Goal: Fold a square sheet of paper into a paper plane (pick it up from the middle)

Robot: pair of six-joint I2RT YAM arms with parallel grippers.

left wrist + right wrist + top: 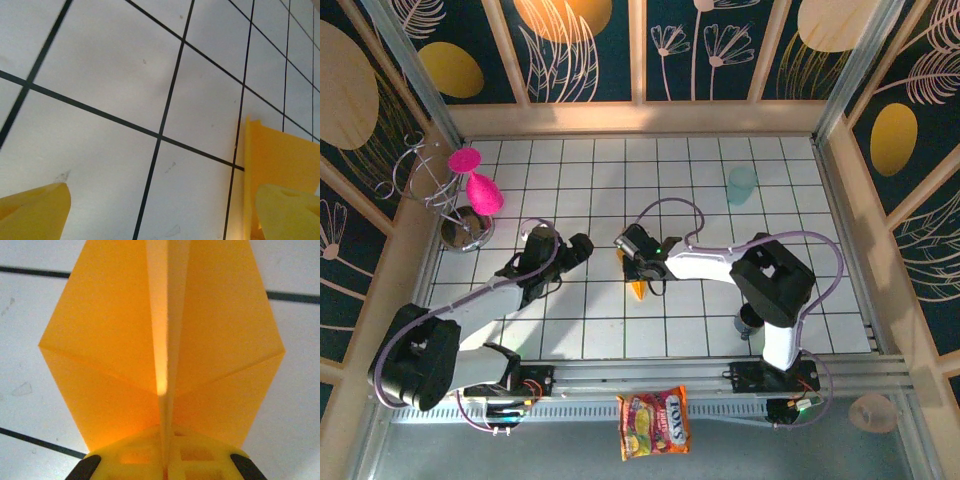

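**Left jaws:** spread wide and holding nothing. The blunt yellow fingertips [35, 210] are above the white tiled bench [110, 75] with its dark grid lines, just beside the paper's edge.

**Paper plane [110, 340]:** thin, smooth orange-yellow sheet, kite-shaped, with diagonal folds and a raised centre crease. It lies near the bench's middle.

**Right jaws:** closed on that crease, with the yellow pads [200, 455] pressed against it from either side.

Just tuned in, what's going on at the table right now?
The right gripper is pinching the folded orange plane by its centre crease, with the wings spread over the white tiles. The left gripper sits open just beside the plane, holding nothing.
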